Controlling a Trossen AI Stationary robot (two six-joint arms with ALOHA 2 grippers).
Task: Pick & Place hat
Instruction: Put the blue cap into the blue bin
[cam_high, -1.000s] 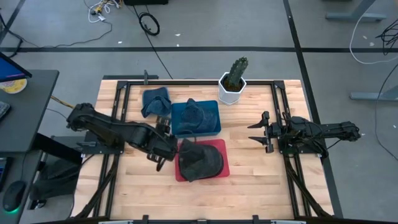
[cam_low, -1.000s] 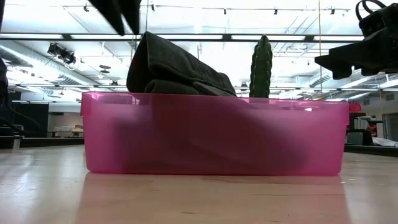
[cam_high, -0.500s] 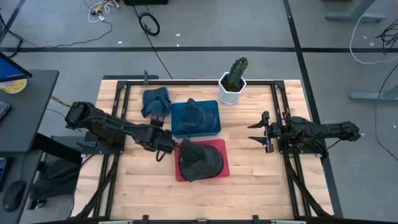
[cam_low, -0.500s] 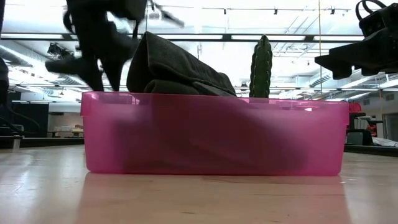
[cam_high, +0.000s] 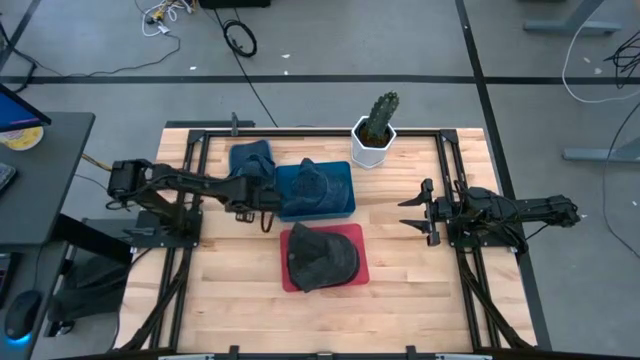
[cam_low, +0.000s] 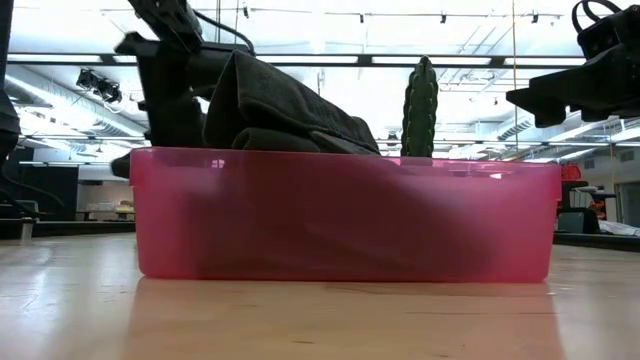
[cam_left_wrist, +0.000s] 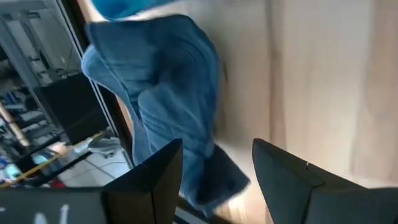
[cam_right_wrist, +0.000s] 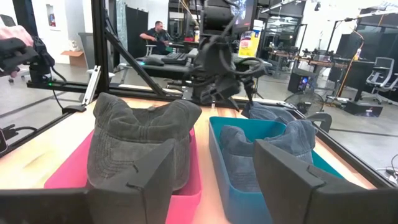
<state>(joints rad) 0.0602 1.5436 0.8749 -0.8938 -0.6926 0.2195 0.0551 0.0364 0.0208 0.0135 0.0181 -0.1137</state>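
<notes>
Near the middle of the high view, the dark grey hat (cam_high: 322, 257) is lying in the pink tray (cam_high: 355, 236), filling most of it and rising above its rim. Just above it in the frame, the blue tray (cam_high: 342, 206) is holding a blue hat (cam_high: 312, 182), and a second blue hat (cam_high: 249, 161) is resting on the wood at the blue tray's upper left. The left gripper (cam_high: 265, 203) is hovering left of centre, beside the blue tray's left edge and just above the pink tray's upper-left corner, fingers spread and empty; its wrist view is showing the loose blue hat (cam_left_wrist: 168, 99) beyond them. At the right of the frame, the right gripper (cam_high: 415, 212) is waiting over the table (cam_high: 420, 280), well apart from the trays, its fingers parted with nothing between them. A potted cactus (cam_high: 376, 126) is standing at the table's top edge.
</notes>
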